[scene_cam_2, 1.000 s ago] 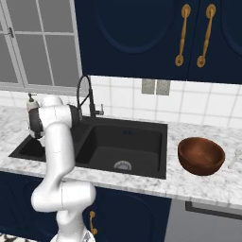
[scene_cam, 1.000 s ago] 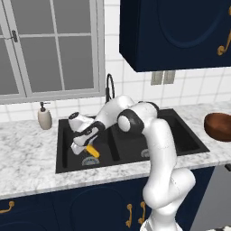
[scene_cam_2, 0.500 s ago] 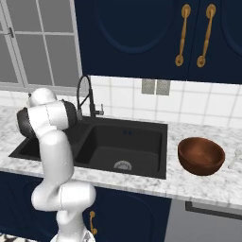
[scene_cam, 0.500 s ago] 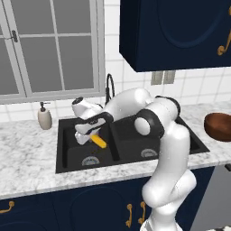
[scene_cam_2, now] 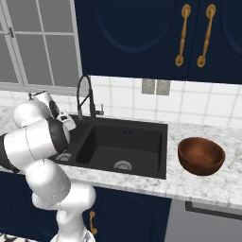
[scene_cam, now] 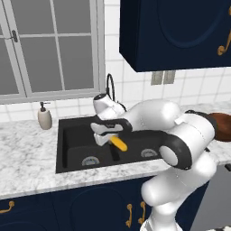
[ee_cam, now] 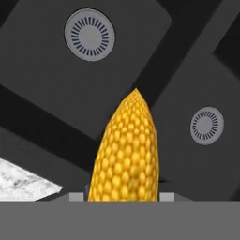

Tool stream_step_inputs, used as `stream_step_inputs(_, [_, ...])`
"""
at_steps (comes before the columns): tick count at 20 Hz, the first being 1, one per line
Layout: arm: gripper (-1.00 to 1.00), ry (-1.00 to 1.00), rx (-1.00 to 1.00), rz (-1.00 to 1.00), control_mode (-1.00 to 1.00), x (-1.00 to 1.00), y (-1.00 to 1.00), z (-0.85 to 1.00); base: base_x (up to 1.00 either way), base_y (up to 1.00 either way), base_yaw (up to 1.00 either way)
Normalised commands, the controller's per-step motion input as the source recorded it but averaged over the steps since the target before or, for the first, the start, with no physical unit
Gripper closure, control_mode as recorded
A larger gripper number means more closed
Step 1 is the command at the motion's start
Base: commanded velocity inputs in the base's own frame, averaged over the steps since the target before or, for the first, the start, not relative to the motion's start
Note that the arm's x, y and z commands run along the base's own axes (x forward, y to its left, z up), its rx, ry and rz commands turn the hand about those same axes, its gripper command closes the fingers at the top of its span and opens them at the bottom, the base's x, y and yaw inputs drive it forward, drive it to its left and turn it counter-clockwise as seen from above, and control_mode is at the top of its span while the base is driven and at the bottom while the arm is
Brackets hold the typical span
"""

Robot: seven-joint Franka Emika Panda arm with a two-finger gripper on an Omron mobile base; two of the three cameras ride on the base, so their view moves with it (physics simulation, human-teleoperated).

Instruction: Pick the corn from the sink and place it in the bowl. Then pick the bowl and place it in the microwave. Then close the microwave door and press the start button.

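My gripper [scene_cam: 112, 140] is shut on the yellow corn [scene_cam: 119, 144] and holds it in the air over the black sink [scene_cam: 74, 146], near the divider between the two basins. In the hand view the corn [ee_cam: 129, 157] sticks out from between the fingertips of the gripper [ee_cam: 122, 197], with both round silver drains below it. The reddish-brown bowl [scene_cam_2: 201, 155] stands empty on the marble counter to the right of the sink [scene_cam_2: 142, 137]; in the left base view my arm hides only the left edge of the bowl [scene_cam: 223, 127]. The microwave is out of view.
A tall black gooseneck tap [scene_cam_2: 84, 92] rises behind the sink. A soap dispenser [scene_cam: 44, 118] stands on the counter at its left. Navy upper cabinets [scene_cam_2: 142, 38] hang above, and a window [scene_cam: 49, 45] is at the back left.
The arm has swung to the right and carried the corn from over the left basin toward the middle of the sink. The bowl has not moved.
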Motion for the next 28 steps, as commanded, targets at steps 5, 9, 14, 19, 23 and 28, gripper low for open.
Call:
stream_step_inputs(5, [1.00,0.06,0.09,-0.04,-1.00,-0.03,-0.83,0.05,0.00,0.00,0.00])
stream_step_inputs(9, [1.00,0.11,0.10,-0.04,-1.00,0.13,-0.88,0.14,0.00,0.00,0.00])
stream_step_inputs(14, [1.00,0.11,0.11,-0.02,-1.00,0.38,-1.00,0.52,0.00,0.00,0.00])
stream_step_inputs(19, [1.00,0.06,0.10,-0.16,-1.00,0.15,-0.96,0.33,0.00,0.00,0.00])
stream_step_inputs(23, [1.00,0.00,0.14,-0.25,-1.00,-0.09,-1.00,0.01,0.00,0.00,0.00])
stream_step_inputs(28, [1.00,0.00,0.17,-0.44,-1.00,-0.36,-1.00,0.00,0.00,0.00,0.00])
